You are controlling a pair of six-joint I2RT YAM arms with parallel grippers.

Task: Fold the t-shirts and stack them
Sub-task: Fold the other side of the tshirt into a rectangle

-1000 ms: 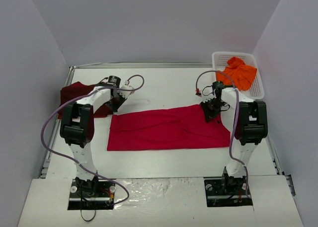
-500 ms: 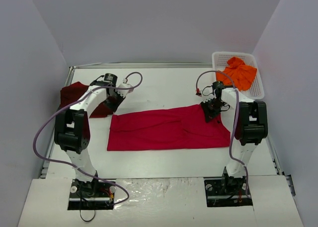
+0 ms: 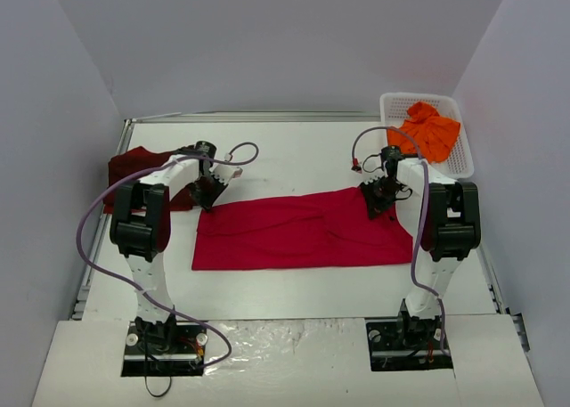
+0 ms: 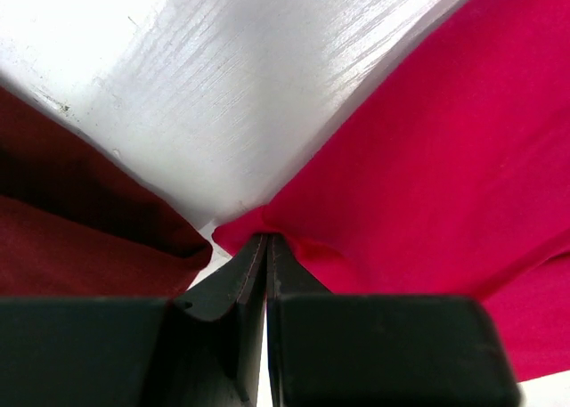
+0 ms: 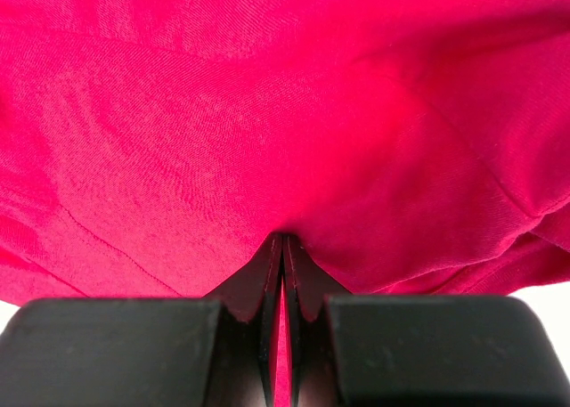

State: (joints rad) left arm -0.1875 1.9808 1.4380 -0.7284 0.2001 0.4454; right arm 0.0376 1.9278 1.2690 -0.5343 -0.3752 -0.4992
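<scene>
The bright red t-shirt [image 3: 294, 233] lies spread as a long, rumpled band from left to right across the middle of the white bench [image 3: 294, 153], flat for most of its length, between the two arms. The left claw [image 3: 207, 196] is down at the shirt's far left corner; in the left wrist view the left claw [image 4: 267, 238] has its two black fingers [image 4: 227, 287] pressed together, with the puckered corner of the bright red t-shirt [image 4: 445, 158] pinched at their tips. The right claw [image 3: 378, 200] is down on the far edge of the shirt near its right end; in the right wrist view the right claw [image 5: 282, 240] is likewise closed, the bright red t-shirt [image 5: 267, 113] gathered into the tips and a thin red strip showing between the fingers [image 5: 245, 287]. The dark maroon t-shirt [image 3: 134, 166] lies at the left side of the bench, partly hidden behind the left arm; from the left wrist the dark maroon t-shirt [image 4: 71, 229] ends just beside the pinched red corner, with a small sliver of bare bench [image 4: 223, 86] between them. The orange t-shirt [image 3: 427, 129] sits crumpled in the white lattice basket [image 3: 419, 97] at the far right corner, well apart from the red one
</scene>
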